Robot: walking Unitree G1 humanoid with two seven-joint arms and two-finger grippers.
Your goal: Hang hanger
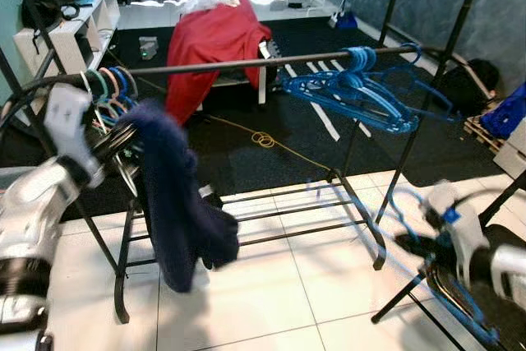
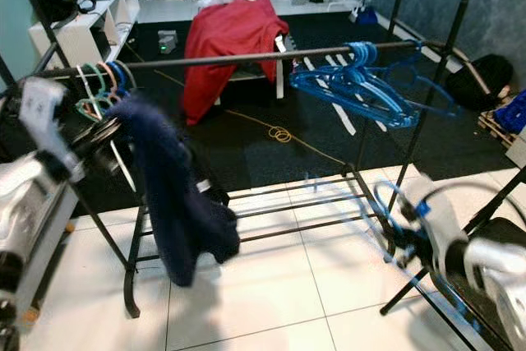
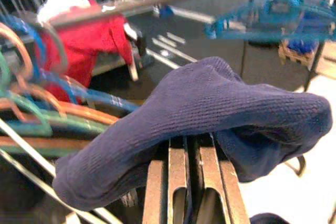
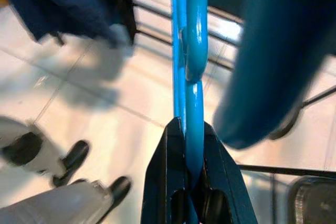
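1. A black rack (image 1: 246, 63) stands across white tile and dark carpet, its top rail running from the robot's left to its right, with lower bars near the floor.
2. A navy garment (image 1: 177, 203) droops from the left gripper, near the left end of the rail, reaching down past the lower bars.
3. A red cloth (image 1: 214, 47) lies draped over a stand behind the rack, on the carpet.
4. A cluster of blue hangers (image 1: 362, 92) hangs from the right part of the rail, fanned out toward the robot's right.
5. Mixed-colour hangers (image 1: 107, 88) in green, orange and blue crowd the rail's left end, just beside the navy garment.
6. The left gripper (image 3: 191, 166) is raised at the left end of the rack, its fingers pressed together on the navy knit; the cloth bunches over the fingertips.
7. The right gripper (image 4: 191, 140) sits low on the robot's right, near the rack's right leg and above the tile, fingers clamped tight on a blue hanger (image 4: 189, 40).
8. That hanger, blurred in the head views, rises from the gripper and is well below the rail, apart from the hanging cluster.
9. A yellow cord (image 1: 267, 139) lies coiled on the carpet behind the rack.
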